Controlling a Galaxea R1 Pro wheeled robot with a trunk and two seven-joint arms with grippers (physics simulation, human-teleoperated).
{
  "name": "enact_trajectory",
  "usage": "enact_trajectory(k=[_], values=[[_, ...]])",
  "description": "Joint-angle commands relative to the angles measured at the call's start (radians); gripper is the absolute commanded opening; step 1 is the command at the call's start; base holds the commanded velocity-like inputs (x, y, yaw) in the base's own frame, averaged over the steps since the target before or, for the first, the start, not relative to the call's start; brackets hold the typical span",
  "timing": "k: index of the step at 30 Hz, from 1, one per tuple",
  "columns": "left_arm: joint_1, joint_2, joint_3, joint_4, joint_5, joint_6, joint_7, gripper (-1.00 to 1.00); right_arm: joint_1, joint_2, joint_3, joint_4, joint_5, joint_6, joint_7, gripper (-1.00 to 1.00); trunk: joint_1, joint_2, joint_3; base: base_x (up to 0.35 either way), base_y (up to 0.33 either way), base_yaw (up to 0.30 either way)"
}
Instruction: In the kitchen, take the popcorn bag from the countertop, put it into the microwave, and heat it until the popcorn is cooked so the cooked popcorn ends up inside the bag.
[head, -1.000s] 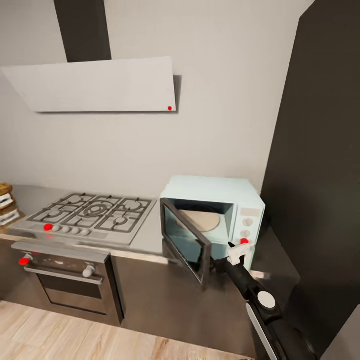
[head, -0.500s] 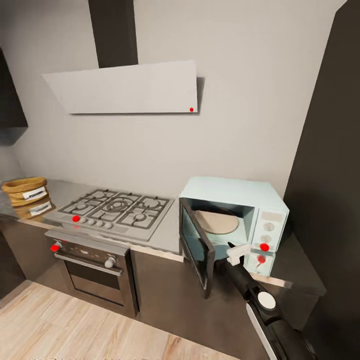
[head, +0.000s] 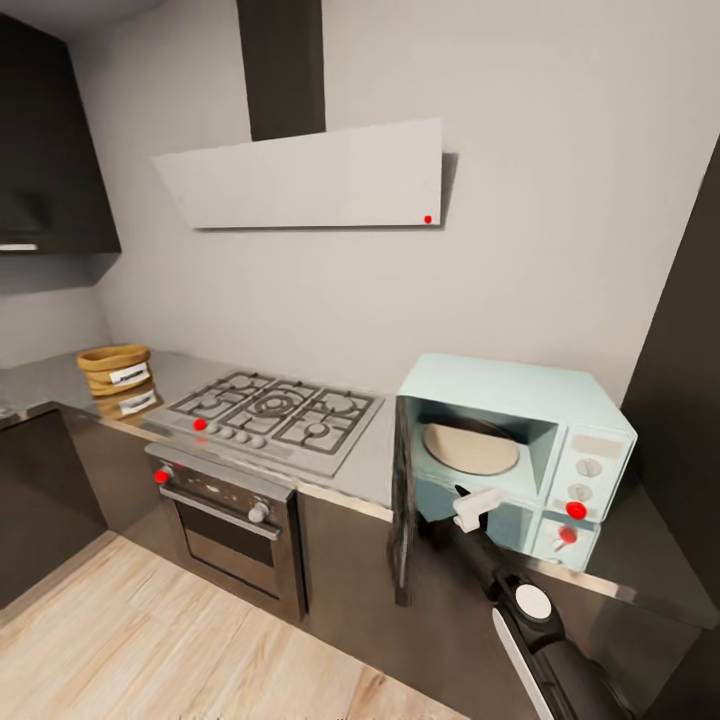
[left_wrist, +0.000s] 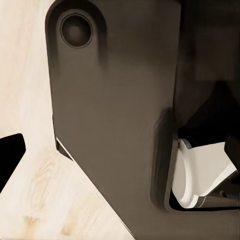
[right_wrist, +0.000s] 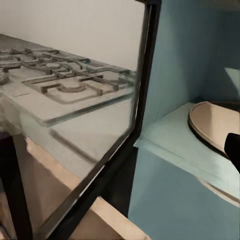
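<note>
The microwave (head: 515, 455) is standing at the right end of the countertop (head: 370, 470), its glass door (head: 403, 500) swinging wide open over the counter edge, so the cavity with the beige turntable (head: 470, 447) is lying free. The gas hob (head: 275, 418) is sitting beside it, with the oven (head: 232, 520) below. The popcorn bag (head: 113, 368) is resting well apart, near the corner on the left. The right gripper (head: 472, 507) is hovering just in front of the cavity, holding nothing; how wide it is parted I cannot tell.
</note>
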Motion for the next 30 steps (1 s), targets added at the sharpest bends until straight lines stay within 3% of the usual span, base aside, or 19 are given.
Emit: enact_trajectory(k=[1,20,30], values=[[0.0,0.0,0.001,-0.002,0.001,-0.001,0.001,1.0,-0.001,-0.001,0.001,-0.001,-0.001,0.004,0.003,1.0,0.0,-0.001,-0.001,-0.231,0.0,0.248],[0.0,0.0,0.001,-0.002,0.001,-0.001,0.001,1.0,0.0,-0.001,0.003,-0.001,-0.002,0.006,0.002,1.0,0.0,-0.001,-0.001,-0.02,0.0,0.244],[0.0,0.0,0.001,-0.002,0.001,-0.001,0.001,1.0,0.0,-0.001,0.004,-0.001,-0.001,0.006,0.002,1.0,0.0,-0.001,-0.001,0.0,0.0,0.033]])
